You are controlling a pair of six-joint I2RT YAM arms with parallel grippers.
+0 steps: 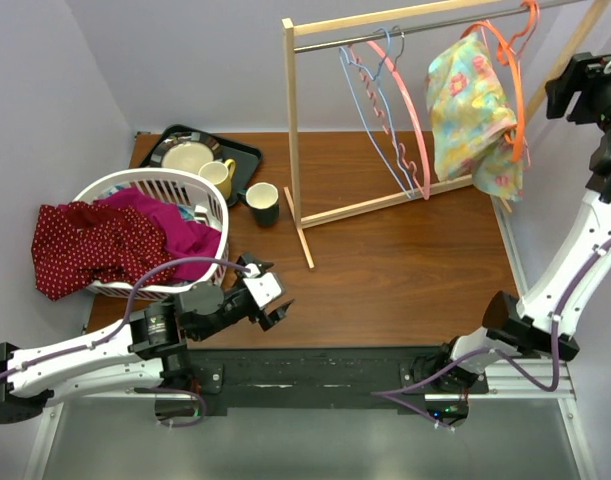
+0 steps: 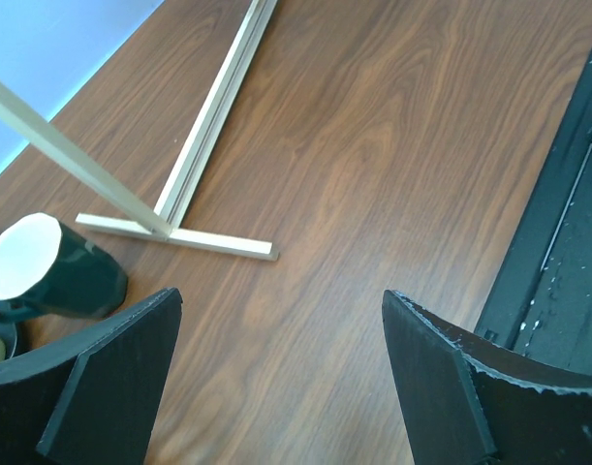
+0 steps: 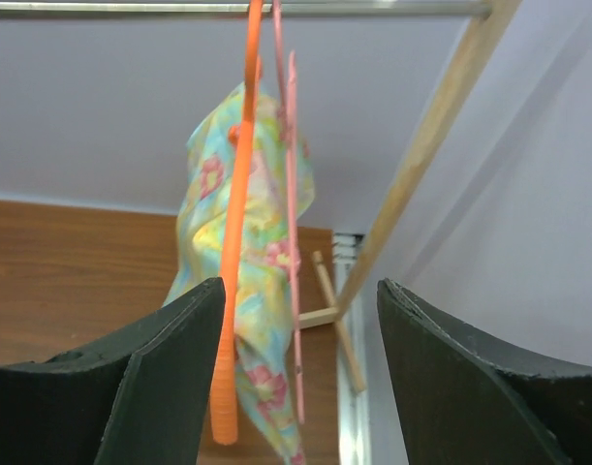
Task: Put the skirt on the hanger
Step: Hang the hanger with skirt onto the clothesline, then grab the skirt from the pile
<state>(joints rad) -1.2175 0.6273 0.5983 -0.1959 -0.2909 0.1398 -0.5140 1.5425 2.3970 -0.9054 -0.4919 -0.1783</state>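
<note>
Looking down from above, you see the floral skirt (image 1: 472,100) hanging on the orange hanger (image 1: 515,85) at the far right of the rail (image 1: 405,28), with the right gripper (image 1: 560,90) just beside it. Your left wrist view shows the left gripper (image 2: 278,325) spread wide above the bare table (image 2: 373,145), holding nothing. Your right wrist view shows its own jaws wide apart and empty, with the skirt and hanger framed between them.
</note>
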